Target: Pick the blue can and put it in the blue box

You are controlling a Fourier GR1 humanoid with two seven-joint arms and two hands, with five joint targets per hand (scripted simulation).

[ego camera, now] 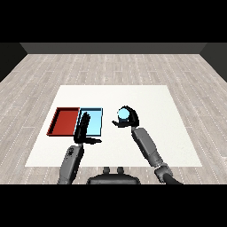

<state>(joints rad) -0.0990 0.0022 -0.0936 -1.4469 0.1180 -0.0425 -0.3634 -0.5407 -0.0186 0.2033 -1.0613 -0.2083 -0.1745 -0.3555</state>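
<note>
So the right hand (pixel 127 119) had its fingers and thumb curled round the blue can (pixel 123 115), which sat up in the grasp, apparently lifted off the white counter (pixel 146 102), though I couldn't be sure from this angle. That wrap made sense to me: a round can would roll out of anything flatter, so closing around its sides was the obvious way to carry it.

Using the blue box (pixel 95 122) as the reference: the can was just to the right of it, near but clearly not over it yet, with a strip of bare counter between them. The red tray (pixel 65 120) lay touching the blue box's far side from the can, so it wasn't in the way at all.

The left hand (pixel 82 126) was sort of parked over the blue box's left edge, fingers straight and pointing away from the robot, thumb sticking out sideways, holding nothing. My guess is it was just idle, but it did overlap the spot where the can needed to go, which could get crowded.

I'd say the pick was done and the carry across to the blue box was what remained, then a release inside its rim.
</note>
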